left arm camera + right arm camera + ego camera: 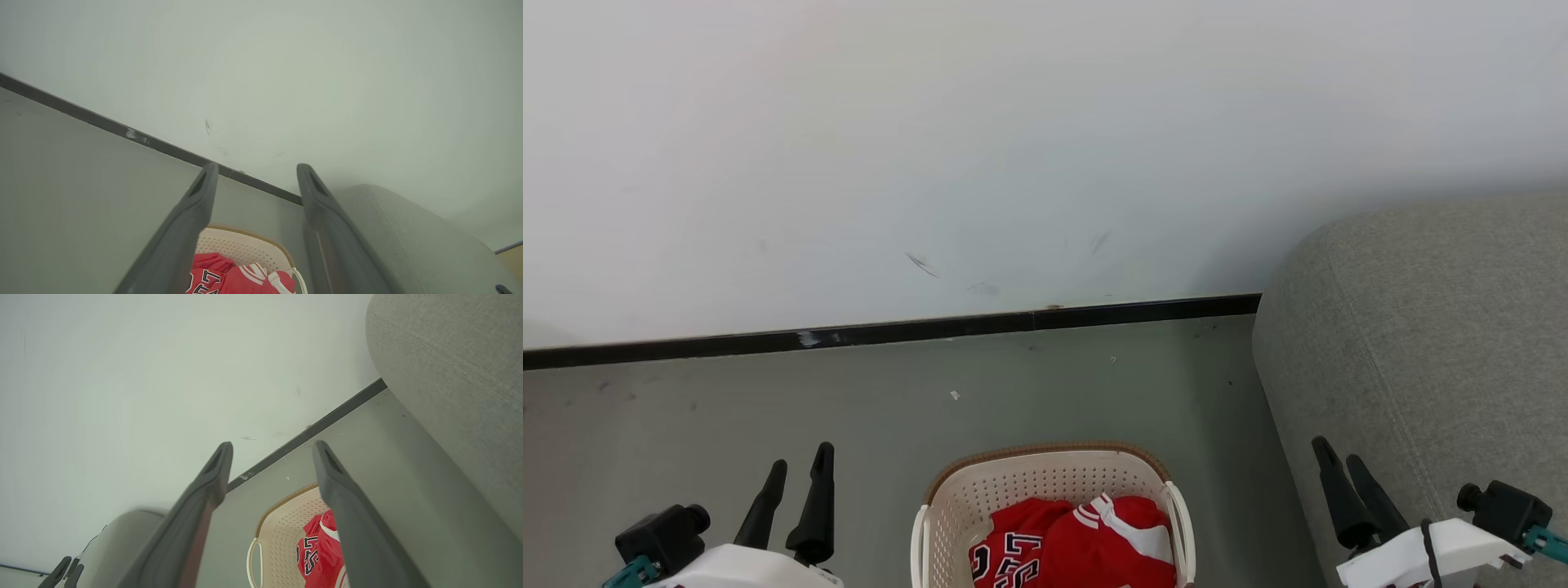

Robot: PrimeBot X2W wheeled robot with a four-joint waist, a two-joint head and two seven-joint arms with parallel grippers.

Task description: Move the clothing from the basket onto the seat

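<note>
The red clothing [1078, 543] with white trim and black-and-white lettering lies crumpled inside the cream basket [980, 490], which stands on the floor at the bottom middle of the head view. The grey sofa [1429, 343] rises just right of the basket. My left gripper [796, 467] hangs open at the lower left, well left of the basket, holding nothing. My right gripper [1338, 459] stands open at the lower right, in front of the sofa's side. The left wrist view shows the clothing [229, 277] and basket [245, 245] between its fingers; the right wrist view shows the clothing [320, 555], basket [282, 522] and sofa [457, 367].
A pale wall [1013, 147] with a black skirting strip [890, 331] runs behind the basket. Grey floor [686, 408] lies between the wall and my grippers. A second grey rounded form [122, 535] shows at the lower left of the right wrist view.
</note>
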